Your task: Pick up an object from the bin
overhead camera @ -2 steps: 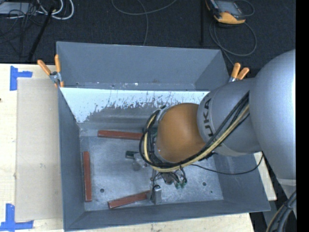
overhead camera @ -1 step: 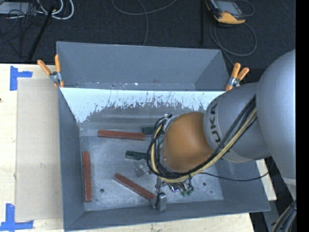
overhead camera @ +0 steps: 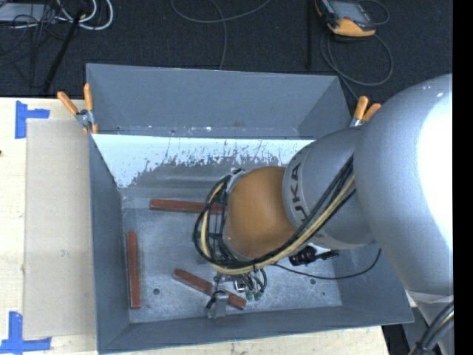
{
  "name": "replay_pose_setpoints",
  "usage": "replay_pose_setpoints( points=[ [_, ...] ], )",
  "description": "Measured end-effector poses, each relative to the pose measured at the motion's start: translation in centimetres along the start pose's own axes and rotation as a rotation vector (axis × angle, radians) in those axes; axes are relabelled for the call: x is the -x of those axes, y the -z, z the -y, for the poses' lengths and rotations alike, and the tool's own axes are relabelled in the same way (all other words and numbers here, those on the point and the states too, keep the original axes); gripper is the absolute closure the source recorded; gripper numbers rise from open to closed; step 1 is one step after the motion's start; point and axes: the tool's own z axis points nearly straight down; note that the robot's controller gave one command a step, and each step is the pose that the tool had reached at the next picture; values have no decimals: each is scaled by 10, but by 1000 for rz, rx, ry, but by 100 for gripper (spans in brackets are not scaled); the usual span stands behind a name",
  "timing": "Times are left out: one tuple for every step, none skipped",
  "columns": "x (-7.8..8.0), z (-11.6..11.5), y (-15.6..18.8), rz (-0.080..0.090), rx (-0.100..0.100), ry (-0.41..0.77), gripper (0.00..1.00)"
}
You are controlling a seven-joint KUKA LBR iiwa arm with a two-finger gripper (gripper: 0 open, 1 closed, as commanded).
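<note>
Silver arm (overhead camera: pixel 399 198), hand (overhead camera: pixel 219 302) perhaps touching flat brown stick (overhead camera: pixel 194 279)

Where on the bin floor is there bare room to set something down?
Bare floor: middle left, bordered by the brown stick along the left wall, the stick lying at the back and the slanted stick in front. Crowded: front centre, where the gripper hangs over the slanted stick.
</note>
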Motion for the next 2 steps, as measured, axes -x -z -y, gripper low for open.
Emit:
replay_pose_setpoints(
  points=[
    [0,1,0,-1,-1,-4,100],
    [23,4,164,9,0,43,100]
  ],
)
